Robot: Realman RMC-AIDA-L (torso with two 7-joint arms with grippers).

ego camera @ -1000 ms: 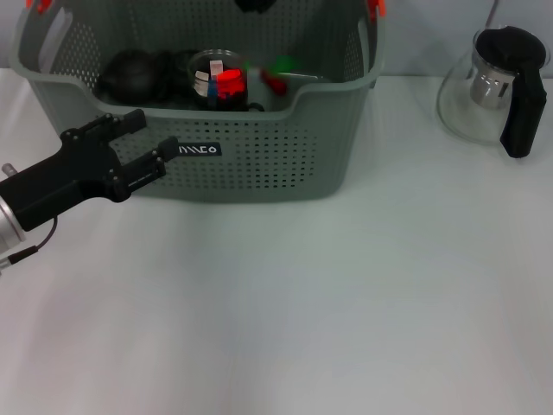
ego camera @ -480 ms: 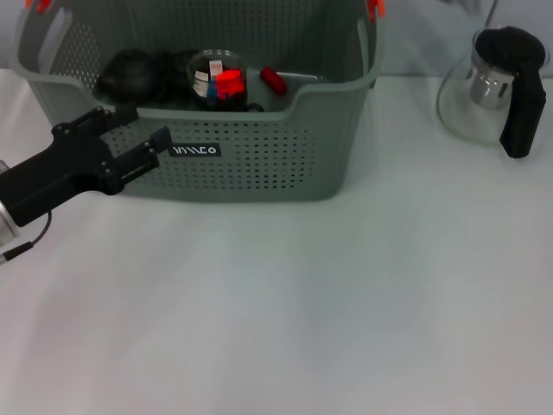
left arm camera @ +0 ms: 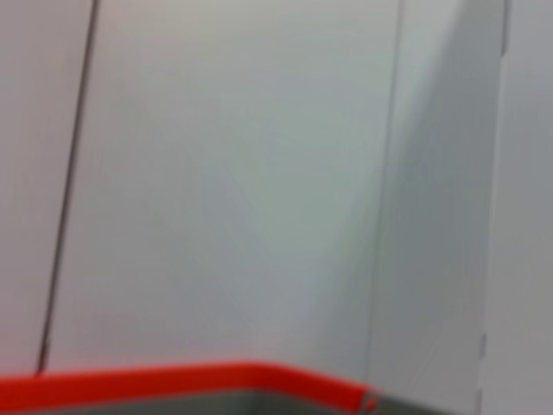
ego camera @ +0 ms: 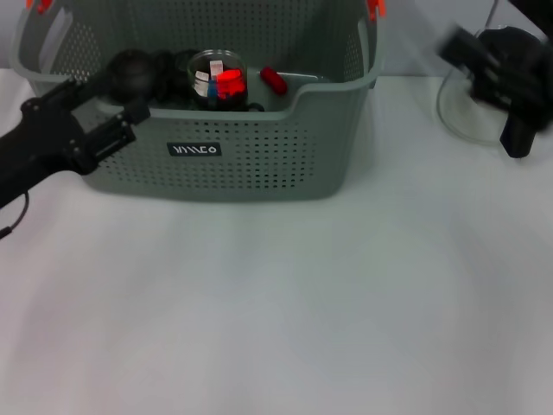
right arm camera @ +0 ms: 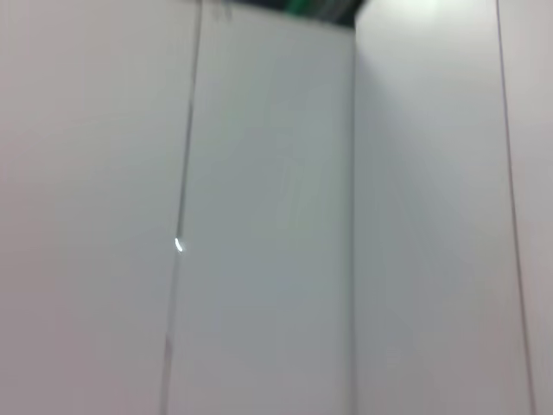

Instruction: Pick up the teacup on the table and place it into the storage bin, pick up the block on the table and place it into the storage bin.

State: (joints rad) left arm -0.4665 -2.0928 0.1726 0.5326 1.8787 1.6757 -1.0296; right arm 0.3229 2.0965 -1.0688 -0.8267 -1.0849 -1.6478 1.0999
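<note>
Grey perforated plastic forms the storage bin (ego camera: 259, 147), which is seen in the upper left of the head view on the white desk (ego camera: 285, 303), with orange-tipped handles at its top corners and a small black label (ego camera: 193, 150) on its front wall. Inside the bin a glass teacup (ego camera: 217, 78) is seen, with red and blue pieces in it that may be the block, though this cannot be told for certain; a further red piece (ego camera: 273, 79) lies just beside the cup, and dark objects (ego camera: 138, 73) are gathered toward the left.

At the left edge of the frame the left gripper (ego camera: 121, 111) is moving in the air near the bin's front left corner, at rim height; its fingers are parted and nothing is held between them. At the upper right the right gripper (ego camera: 484, 65) is seen only as a dark blur in front of the glass teapot (ego camera: 505, 95), and whether its fingers are parted cannot be told.

In the left wrist view an orange handle edge (left arm camera: 173, 385) is shown against a pale wall.
</note>
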